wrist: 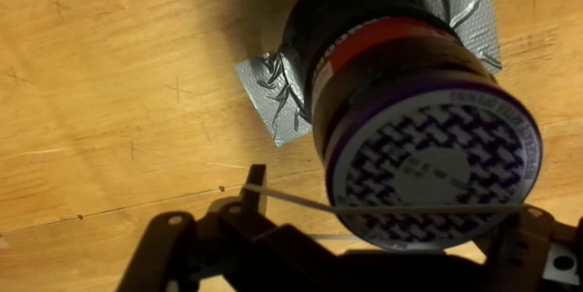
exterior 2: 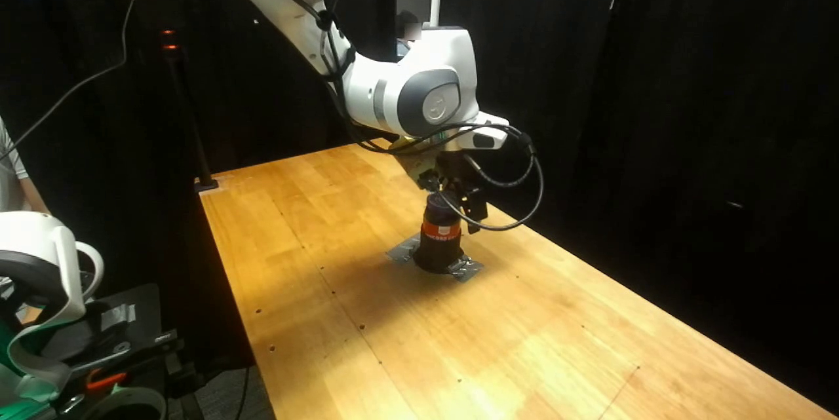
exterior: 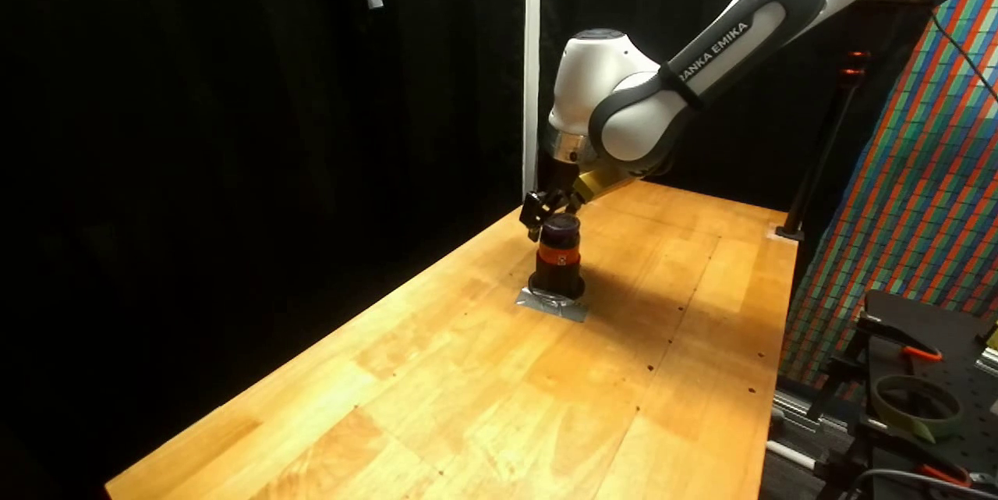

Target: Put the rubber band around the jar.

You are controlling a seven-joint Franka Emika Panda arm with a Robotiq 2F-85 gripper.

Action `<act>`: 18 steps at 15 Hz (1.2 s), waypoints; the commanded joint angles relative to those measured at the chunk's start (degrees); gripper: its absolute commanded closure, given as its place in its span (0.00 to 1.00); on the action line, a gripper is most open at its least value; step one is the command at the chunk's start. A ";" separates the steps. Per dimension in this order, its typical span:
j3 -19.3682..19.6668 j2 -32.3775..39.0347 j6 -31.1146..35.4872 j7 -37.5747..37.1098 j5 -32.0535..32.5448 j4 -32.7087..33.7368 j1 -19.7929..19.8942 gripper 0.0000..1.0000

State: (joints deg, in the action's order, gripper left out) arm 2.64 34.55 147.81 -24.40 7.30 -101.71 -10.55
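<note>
The jar stands upright in both exterior views, with a dark top, orange band and dark lower body; it also shows there. In the wrist view its patterned lid faces the camera. My gripper is open, its fingers spread on either side of the lid. In an exterior view the gripper is right at the jar's top. A thin pale rubber band is stretched between the fingers. One strand bends at the lid's edge and crosses over the lid. Another strand passes behind the lid, partly hidden.
Silver tape fixes the jar's dark base to the wooden table. A dark post stands at the table's far corner. A cable loops beside the gripper. A side cart with tools stands beyond the table edge.
</note>
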 commanded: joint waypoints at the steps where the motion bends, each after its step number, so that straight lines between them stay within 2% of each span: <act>1: -1.87 -1.83 -7.74 4.13 -3.32 -0.73 0.88 0.00; 6: -4.75 -7.73 -17.84 10.17 -7.29 -5.16 2.68 0.00; 9: -5.12 -10.29 -18.81 11.80 -8.50 -8.35 3.46 0.00; 10: -4.83 -11.00 -17.30 11.54 -8.27 -9.79 3.42 0.00; 11: -4.75 -11.75 -16.96 11.41 -8.28 -11.08 3.51 0.25; 12: -4.72 -12.79 -15.82 11.34 -8.13 -12.92 3.52 0.28; 15: -4.81 -15.56 -11.44 11.48 -7.91 -17.99 3.54 0.51; 18: -4.29 -18.71 0.16 10.22 -6.60 -25.02 2.91 0.73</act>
State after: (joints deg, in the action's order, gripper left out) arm -1.56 21.62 139.50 -14.25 0.57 -117.56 -7.63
